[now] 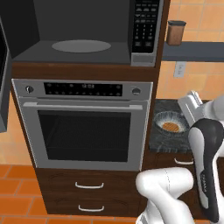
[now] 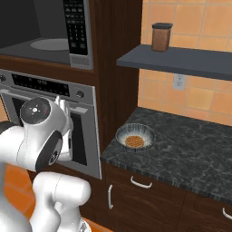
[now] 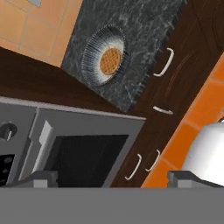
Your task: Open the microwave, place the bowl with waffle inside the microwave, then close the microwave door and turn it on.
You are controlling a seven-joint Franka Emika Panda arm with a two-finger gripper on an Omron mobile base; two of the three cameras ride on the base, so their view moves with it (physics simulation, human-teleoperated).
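Gripper (image 3: 113, 177) jaws stand wide apart and hold nothing; in the hand view the bowl (image 3: 105, 61) lies well ahead of the fingertips, up the frame, apart from them, on the dark marbled counter (image 3: 144, 48). The waffle (image 3: 110, 61) sits centred inside it. Judged from its look, the bowl is rigid, light and probably smooth — take it across the rim wall, one finger inside and one outside, clear of the waffle, and keep it level.

Left base view: the bowl (image 1: 169, 122) is round and shallow, grey with fine dark speckling; the waffle (image 1: 171, 127) is a golden-brown disc, narrower than the bowl. It lies just beside the white hand. The microwave (image 1: 87, 33) stands open, up and to the left, its grey turntable (image 1: 81, 46) bare.

Right base view: the bowl (image 2: 135, 136) rests near the counter's left front corner — to the right of the arm.
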